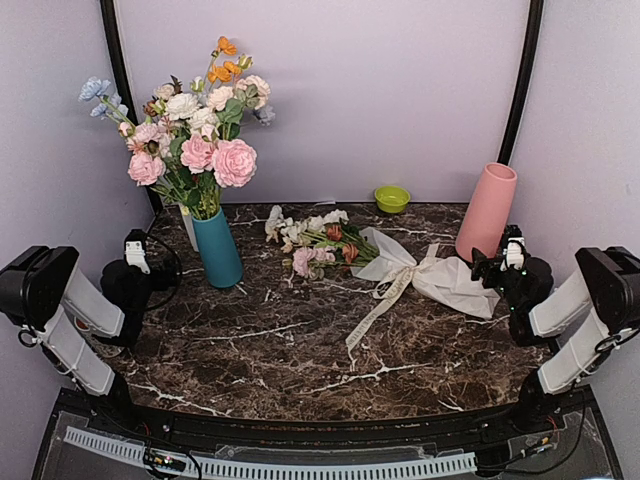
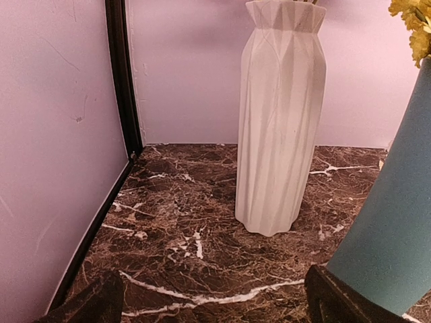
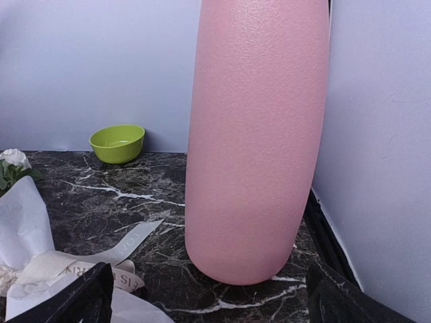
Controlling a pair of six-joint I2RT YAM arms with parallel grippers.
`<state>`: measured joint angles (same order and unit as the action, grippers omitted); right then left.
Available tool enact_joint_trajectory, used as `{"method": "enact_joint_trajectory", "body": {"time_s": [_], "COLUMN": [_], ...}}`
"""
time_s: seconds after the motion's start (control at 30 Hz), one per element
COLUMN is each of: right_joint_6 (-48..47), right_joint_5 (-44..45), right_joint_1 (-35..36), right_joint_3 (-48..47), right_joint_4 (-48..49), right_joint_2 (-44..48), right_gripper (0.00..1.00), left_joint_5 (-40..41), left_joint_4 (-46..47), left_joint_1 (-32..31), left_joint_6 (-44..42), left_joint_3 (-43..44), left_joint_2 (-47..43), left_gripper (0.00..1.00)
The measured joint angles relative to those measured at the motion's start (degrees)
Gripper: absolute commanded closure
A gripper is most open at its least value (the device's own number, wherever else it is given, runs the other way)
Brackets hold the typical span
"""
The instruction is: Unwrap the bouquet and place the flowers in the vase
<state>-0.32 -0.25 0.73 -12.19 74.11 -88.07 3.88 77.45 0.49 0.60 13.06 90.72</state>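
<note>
The bouquet lies on its side mid-table, its white, cream and pink flowers [image 1: 318, 243] pointing left. Its cream paper [image 1: 455, 283] spreads to the right, tied with a ribbon bow [image 1: 405, 270]. The tall salmon-pink vase [image 1: 486, 212] stands upright at the back right and fills the right wrist view [image 3: 256, 134]. My right gripper [image 1: 505, 256] is open just in front of the vase, beside the paper's right edge, holding nothing [image 3: 209, 306]. My left gripper [image 1: 135, 245] is open at the far left, clear of the bouquet, with only bare marble between its fingers [image 2: 212, 309].
A teal vase [image 1: 217, 248] with a large pink, white, orange and blue arrangement stands at the back left, close to my left gripper's right finger [image 2: 350, 303]. A white faceted vase [image 2: 279, 114] stands behind it. A green bowl [image 1: 391, 198] sits by the back wall.
</note>
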Motion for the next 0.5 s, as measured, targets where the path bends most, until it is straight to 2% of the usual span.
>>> {"method": "enact_joint_trajectory", "body": {"time_s": [0.27,0.5], "right_joint_6": [0.00,-0.33], "right_joint_5": [0.00,0.02], "right_joint_1": [0.00,0.46], "right_joint_3": [0.00,0.00], "right_joint_4": [0.00,-1.01], "right_joint_2": [0.00,1.16], "right_gripper": [0.01,0.01], "left_joint_5": [-0.24,-1.44], "left_joint_4": [-2.64,-7.93], "left_joint_1": [0.00,0.00], "left_joint_6": [0.00,-0.37], "left_joint_3": [0.17,0.20], "left_joint_2": [-1.66,-12.81], "left_gripper": [0.04,0.04]}}
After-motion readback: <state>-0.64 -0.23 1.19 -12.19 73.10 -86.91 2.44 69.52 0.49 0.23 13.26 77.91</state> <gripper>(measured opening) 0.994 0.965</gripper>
